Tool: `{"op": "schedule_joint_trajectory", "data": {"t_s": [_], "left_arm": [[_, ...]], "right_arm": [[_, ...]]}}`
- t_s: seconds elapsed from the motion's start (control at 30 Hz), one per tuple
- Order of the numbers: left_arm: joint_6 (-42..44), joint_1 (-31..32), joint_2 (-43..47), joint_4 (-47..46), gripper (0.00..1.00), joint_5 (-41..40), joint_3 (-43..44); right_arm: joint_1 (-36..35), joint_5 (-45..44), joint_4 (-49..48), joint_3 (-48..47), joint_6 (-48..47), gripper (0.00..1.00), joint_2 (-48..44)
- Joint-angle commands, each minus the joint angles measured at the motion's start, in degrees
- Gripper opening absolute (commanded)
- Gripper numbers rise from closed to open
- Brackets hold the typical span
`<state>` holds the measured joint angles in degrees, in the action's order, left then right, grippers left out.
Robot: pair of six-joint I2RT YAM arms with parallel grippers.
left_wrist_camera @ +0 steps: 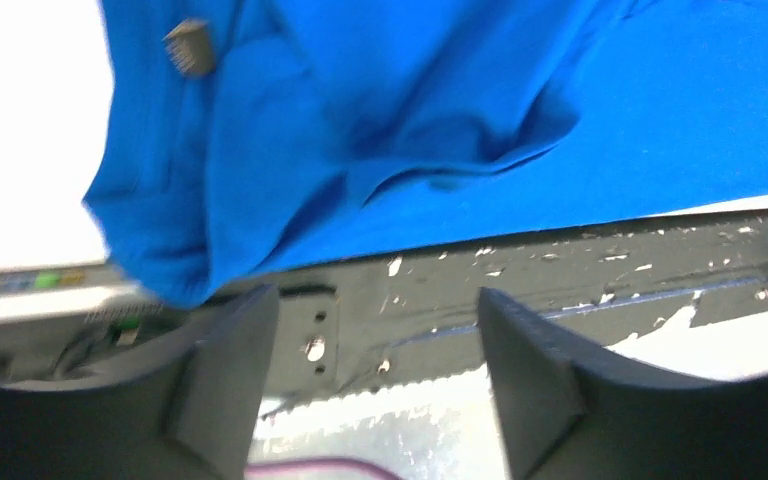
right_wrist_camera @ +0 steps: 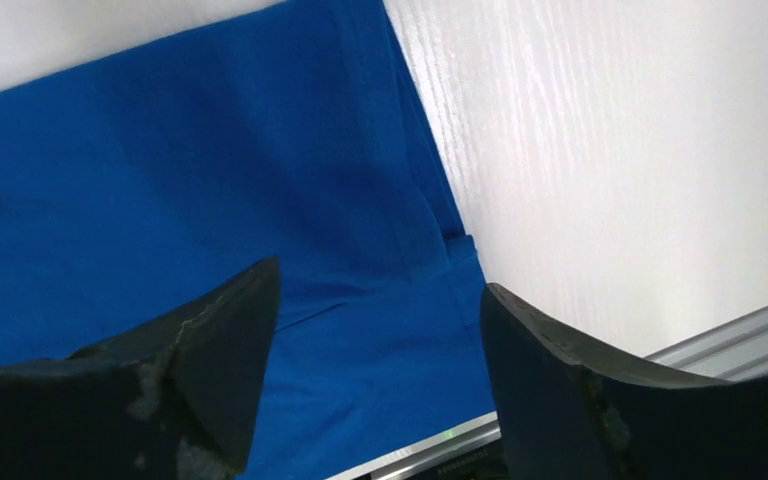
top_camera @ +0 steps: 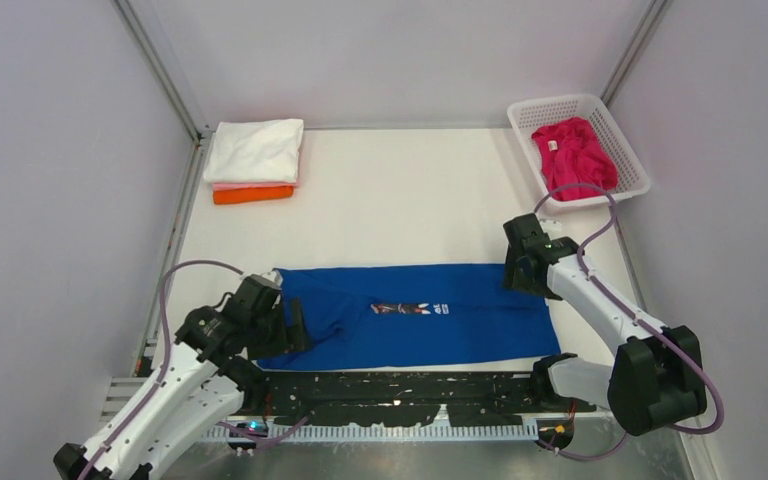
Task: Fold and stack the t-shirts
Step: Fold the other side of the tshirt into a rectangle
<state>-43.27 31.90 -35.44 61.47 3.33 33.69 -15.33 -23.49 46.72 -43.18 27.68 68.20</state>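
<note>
The royal blue t-shirt [top_camera: 415, 315] lies along the near edge of the worktop [top_camera: 400, 210] as a long band, with its small chest print facing up near the middle. Its near hem runs just beside the black rail [top_camera: 400, 390] that carries the arm bases. This looks like a lengthwise fold already made, and the crosswise fold appears not yet done.

The 2 arms sit at the 2 ends of the band, which suits handling both ends at once and keeping the cloth taut and square. The left fingers [left_wrist_camera: 225, 360] are spread with nothing between them. They sit at the near left corner, where the cloth is rumpled into ridges and a sleeve fold. The right fingers [right_wrist_camera: 210, 330] are also spread and empty. They hang over the band's right end, where a doubled hem edge meets bare worktop.

At the far left corner stand 3 finished tees in 1 pile: the white t-shirt [top_camera: 256, 150] on top, the pale pink t-shirt [top_camera: 250, 186] under it, and the orange t-shirt [top_camera: 252, 195] at the bottom. The pile is well apart from the folding area, so the arms will not disturb it.

The white basket [top_camera: 560, 102] at the far right corner holds the crumpled magenta t-shirt [top_camera: 572, 152], still waiting its turn.

The bunched left end probably needs smoothing before the next fold, or the finished fold may come out lopsided.
</note>
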Motion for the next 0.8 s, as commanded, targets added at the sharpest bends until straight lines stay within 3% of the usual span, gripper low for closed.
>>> {"op": "schedule_joint_trajectory", "data": {"t_s": [0.0,0.03,0.1,0.17,0.27,0.33,0.47,0.63,0.77], "left_arm": [[-3.3,0.3,1.7,12.4,0.88,-6.8,7.7],[-2.8,0.2,1.5,11.5,0.98,-7.2,9.3],[-1.2,0.3,0.9,6.5,1.00,-5.6,11.1],[-0.1,0.3,-0.3,-0.2,1.00,-2.8,10.7],[0.2,0.2,-3.7,-10.8,1.00,-0.9,8.8],[1.3,0.1,-7.2,-15.9,1.00,-2.7,8.9],[1.5,-4.1,-14.1,-22.7,0.99,-0.9,9.0],[-0.2,-17.1,-21.2,-36.6,1.00,10.5,2.4],[-1.7,-19.6,-29.4,-42.9,1.00,14.1,0.4]], "right_arm": [[-0.2,-3.8,2.4,-2.5,1.8,0.84,-2.5],[-0.2,-3.5,2.0,-3.1,1.3,0.89,-2.9],[-0.3,1.1,-0.9,-3.3,-1.2,0.92,-5.0],[-0.3,10.9,-6.3,-2.2,-4.8,0.94,-8.0],[-0.6,33.9,-18.9,1.5,-8.3,0.95,-12.4],[-3.5,41.4,-25.4,4.1,-9.3,0.95,-13.3],[-18.6,40.4,-33.9,4.6,-12.3,0.93,-10.0],[-37.8,34.6,-45.0,2.8,-15.5,0.78,1.5],[-49.5,28.8,-48.5,-3.1,-21.4,0.65,12.3]]}}
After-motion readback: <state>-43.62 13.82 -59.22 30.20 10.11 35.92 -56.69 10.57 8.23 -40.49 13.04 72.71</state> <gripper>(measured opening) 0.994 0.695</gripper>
